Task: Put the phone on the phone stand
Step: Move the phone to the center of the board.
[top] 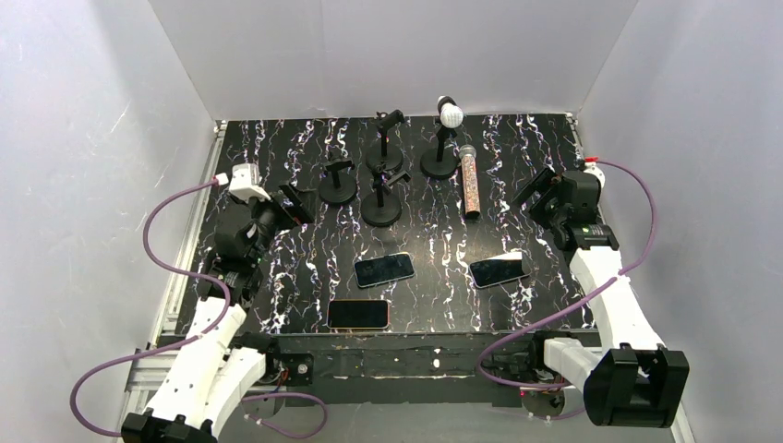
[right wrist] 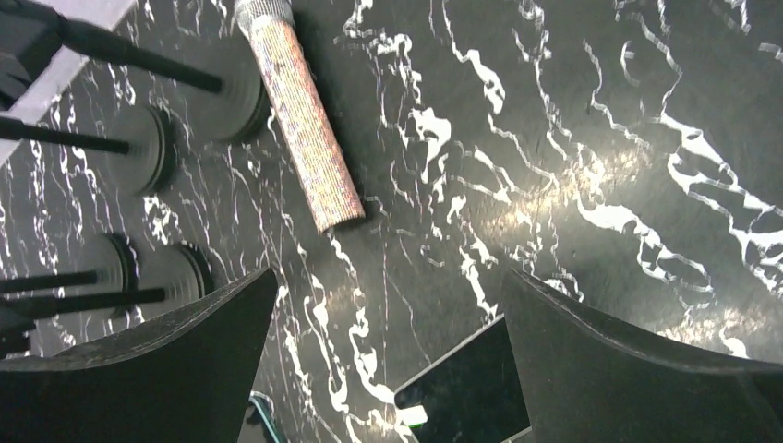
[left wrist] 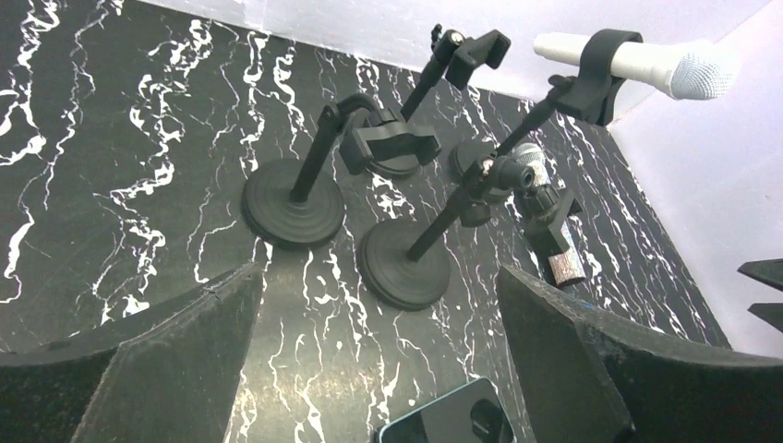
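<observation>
The black, white-veined marble counter carries four stands, three phones and two microphones, with one robot hand at each side. At the far left, the left hand hovers with its two dark fingers spread wide and nothing between them. Just right of it, four black round-based stands form a cluster. The leftmost is a short bent-neck stand with a wide clamp, and its clamp is bare. A taller clip stand is behind it and a second clip stand is in front. The rightmost stand grips a white mesh-headed microphone in its clip. Three dark-screened rectangular smartphones lie flat nearer the arms, all well apart from the stands and none on one. The pale-edged phone is by the near edge, and the middle phone is a little farther in. The right phone is off toward the right arm, and in the right wrist view its corner shows below that hand's fingers. The second microphone, a long glittery one, lies flat just beside the rightmost stand's base. At the far right, the right hand hovers over the counter, its fingers fully parted and holding nothing.
</observation>
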`<state>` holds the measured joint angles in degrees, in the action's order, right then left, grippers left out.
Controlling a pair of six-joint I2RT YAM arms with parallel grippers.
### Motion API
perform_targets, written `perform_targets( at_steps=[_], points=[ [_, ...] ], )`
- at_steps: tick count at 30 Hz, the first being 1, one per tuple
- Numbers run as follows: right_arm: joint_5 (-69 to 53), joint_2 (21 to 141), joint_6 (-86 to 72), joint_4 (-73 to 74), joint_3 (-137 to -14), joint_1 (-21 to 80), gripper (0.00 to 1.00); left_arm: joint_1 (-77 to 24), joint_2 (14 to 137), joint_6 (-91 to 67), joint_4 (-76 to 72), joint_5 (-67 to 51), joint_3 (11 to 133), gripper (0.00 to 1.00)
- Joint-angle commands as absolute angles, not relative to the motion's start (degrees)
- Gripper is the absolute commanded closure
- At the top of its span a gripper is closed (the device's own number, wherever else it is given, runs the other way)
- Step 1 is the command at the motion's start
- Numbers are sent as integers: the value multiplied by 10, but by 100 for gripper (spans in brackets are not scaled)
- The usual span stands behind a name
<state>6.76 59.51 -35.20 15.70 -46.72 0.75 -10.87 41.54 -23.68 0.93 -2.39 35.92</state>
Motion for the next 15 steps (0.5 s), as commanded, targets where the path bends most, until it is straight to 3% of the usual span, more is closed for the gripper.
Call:
perform_targets(
  at_steps=[1, 10, 15],
  points=[
    [18, 585, -365, 204, -500, 5, 0, -108, 421, -241, 83, -51, 421, 1],
    [-60, 580, -303, 193, -480, 5, 0, -108, 485, -186, 144, -243, 505, 1],
    [-183, 615, -276, 187, -487, 5, 6, -108, 564, -192, 218, -233, 563, 1]
  ],
)
